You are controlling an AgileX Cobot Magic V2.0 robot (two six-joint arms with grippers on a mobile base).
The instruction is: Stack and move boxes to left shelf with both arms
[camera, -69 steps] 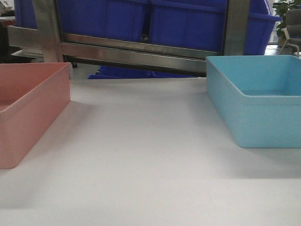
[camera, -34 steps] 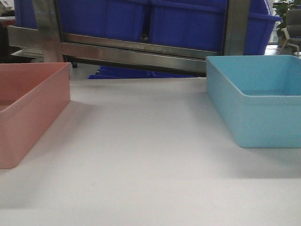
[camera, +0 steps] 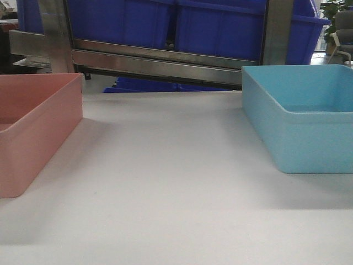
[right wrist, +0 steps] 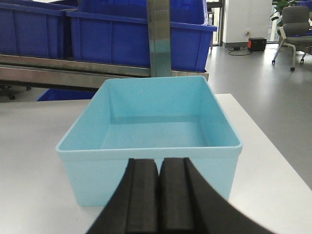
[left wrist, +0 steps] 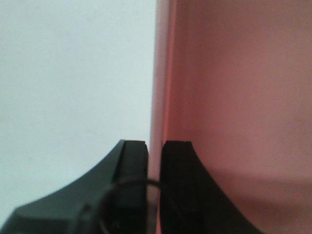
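Note:
The salmon-pink box (camera: pixel 33 127) sits at the table's left and the sky-blue box (camera: pixel 309 127) at its right, both upright and apart. In the left wrist view my left gripper (left wrist: pixel 155 146) is shut on the pink box's (left wrist: pixel 234 97) wall, one finger outside and one inside. In the right wrist view my right gripper (right wrist: pixel 159 163) is shut and empty, just in front of the blue box's (right wrist: pixel 151 126) near wall. Neither gripper shows in the front view. No shelf level with white rollers is in view.
The boxes stand on a white table (camera: pixel 165 182). Behind it runs a steel rack rail (camera: pixel 154 63) with upright posts, carrying big dark blue crates (camera: pixel 165 22). The table's right edge (right wrist: pixel 273 146) drops to the floor, where an office chair (right wrist: pixel 295 19) stands far back.

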